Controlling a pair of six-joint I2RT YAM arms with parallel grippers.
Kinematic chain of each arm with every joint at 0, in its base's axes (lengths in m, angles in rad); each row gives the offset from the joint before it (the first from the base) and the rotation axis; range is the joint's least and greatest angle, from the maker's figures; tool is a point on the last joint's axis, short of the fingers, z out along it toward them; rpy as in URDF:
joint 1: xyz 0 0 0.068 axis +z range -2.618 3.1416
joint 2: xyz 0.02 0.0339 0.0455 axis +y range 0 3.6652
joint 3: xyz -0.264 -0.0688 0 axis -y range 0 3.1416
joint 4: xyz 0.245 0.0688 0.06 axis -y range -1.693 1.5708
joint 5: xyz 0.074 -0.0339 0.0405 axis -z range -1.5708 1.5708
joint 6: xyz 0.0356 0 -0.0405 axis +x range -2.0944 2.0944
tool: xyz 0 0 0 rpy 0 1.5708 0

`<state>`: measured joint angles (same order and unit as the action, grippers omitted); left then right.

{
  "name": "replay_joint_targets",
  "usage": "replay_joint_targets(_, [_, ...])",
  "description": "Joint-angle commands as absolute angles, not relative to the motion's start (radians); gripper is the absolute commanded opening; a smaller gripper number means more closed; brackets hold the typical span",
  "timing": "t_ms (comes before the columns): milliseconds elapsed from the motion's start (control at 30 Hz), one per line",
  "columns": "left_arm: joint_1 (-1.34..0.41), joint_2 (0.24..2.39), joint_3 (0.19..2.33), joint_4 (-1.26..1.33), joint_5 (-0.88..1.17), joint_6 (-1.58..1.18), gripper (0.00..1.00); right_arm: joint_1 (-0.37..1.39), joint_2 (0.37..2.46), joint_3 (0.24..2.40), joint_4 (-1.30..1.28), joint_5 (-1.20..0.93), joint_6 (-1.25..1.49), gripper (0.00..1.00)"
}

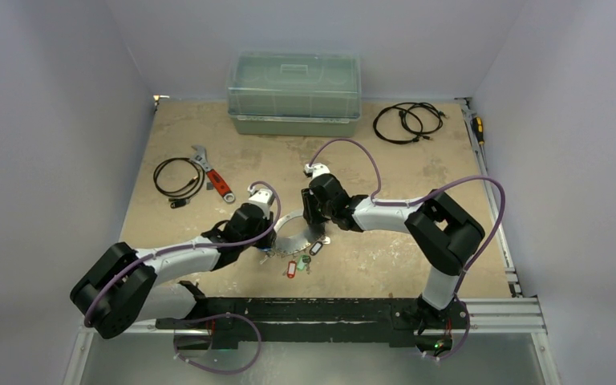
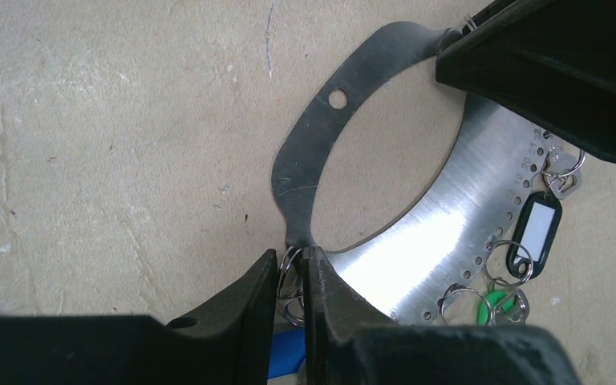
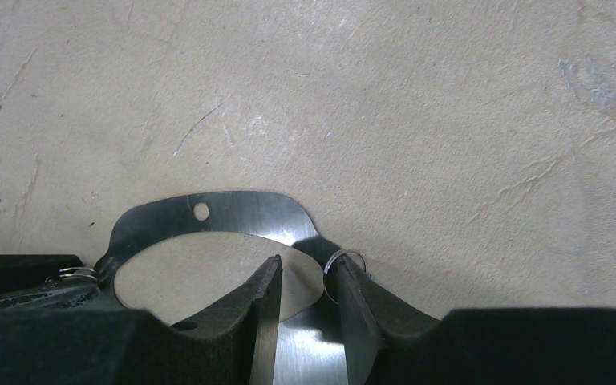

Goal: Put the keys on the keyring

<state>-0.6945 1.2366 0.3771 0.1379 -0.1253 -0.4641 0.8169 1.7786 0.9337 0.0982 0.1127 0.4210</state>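
Pale walls enclose a tan bench (image 1: 385,265). A lidded green box (image 1: 294,92) sits at its far edge, with black cable coils (image 1: 407,122) and a wrench (image 1: 212,178) well apart from the work. Both arms converge at mid-bench.

1. The keyring (image 2: 401,249) lies flat on the bench between the two arms. It is a flat metal loop, broad and drilled on one side, narrow on the other.
2. The right pincer (image 3: 306,269) is partly open at the keyring's end, its fingers not closed on the band. I judge that this leaves the loop unanchored while a key is worked on.
3. The left pincer (image 2: 292,257) is clenched on a small split ring (image 2: 291,277) that touches the loop's narrow end. A blue tag (image 2: 285,353) shows below the fingers. I take this placement as lining the split ring up with the loop's edge.
4. The other keys (image 1: 301,258), with a black tag (image 2: 537,228), a green tag (image 2: 497,303) and a red tag (image 1: 292,267), lie just beside the drilled edge. Whether any is threaded on, I cannot tell.
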Motion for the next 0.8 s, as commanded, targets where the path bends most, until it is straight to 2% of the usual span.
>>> replay_joint_targets(0, [-0.696,1.254,0.387,0.169,-0.109,-0.471,0.16,0.811,1.752,0.922,0.068,0.102,0.407,0.35])
replay_joint_targets(67, [-0.696,1.260,0.389,0.169,-0.101,-0.468,0.15,0.811,1.752,0.922,0.069,0.100,0.407,0.35])
replay_joint_targets(167, [-0.696,1.258,0.390,0.171,-0.098,-0.464,0.00,0.811,1.751,0.922,0.069,0.098,0.407,0.35])
replay_joint_targets(433, [-0.696,1.193,0.389,0.199,-0.068,-0.436,0.00,0.812,1.707,0.895,0.097,0.104,0.409,0.35])
replay_joint_targets(767, [-0.696,0.998,0.316,0.356,-0.006,-0.369,0.00,0.813,1.483,0.757,0.247,0.116,0.378,0.37])
